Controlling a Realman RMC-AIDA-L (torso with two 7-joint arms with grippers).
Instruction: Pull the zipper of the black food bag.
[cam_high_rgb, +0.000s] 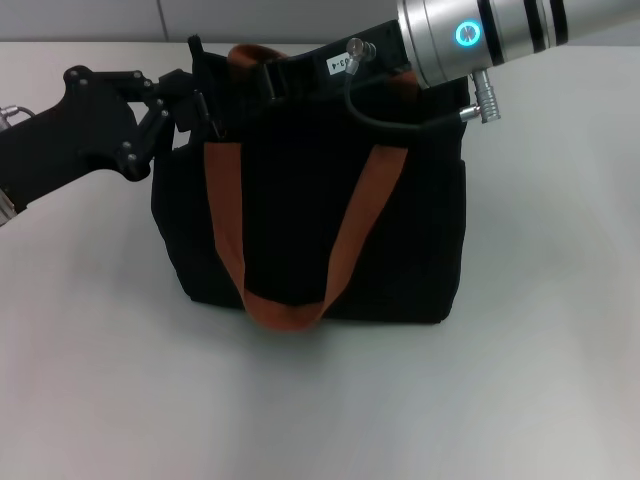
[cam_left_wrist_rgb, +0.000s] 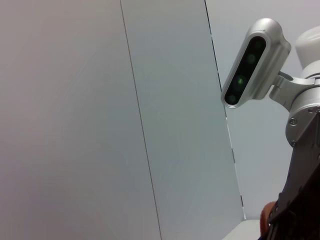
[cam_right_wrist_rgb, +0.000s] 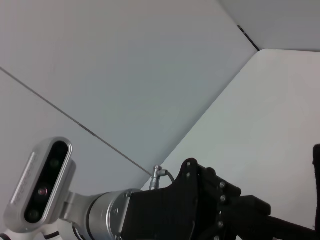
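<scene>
Upright on the white desk (cam_high_rgb: 520, 400), the black food bag (cam_high_rgb: 300, 240) faces the head camera with its orange-brown straps (cam_high_rgb: 225, 215) hanging down the front. At its top left corner, the left pincer (cam_high_rgb: 200, 100) presses its dark fingers against the bag's upper edge; whether they grip anything cannot be told. Across the top edge from the right reaches the right pincer (cam_high_rgb: 280, 70), its fingers hidden among fabric and strap. Nowhere does the zipper show itself.
</scene>
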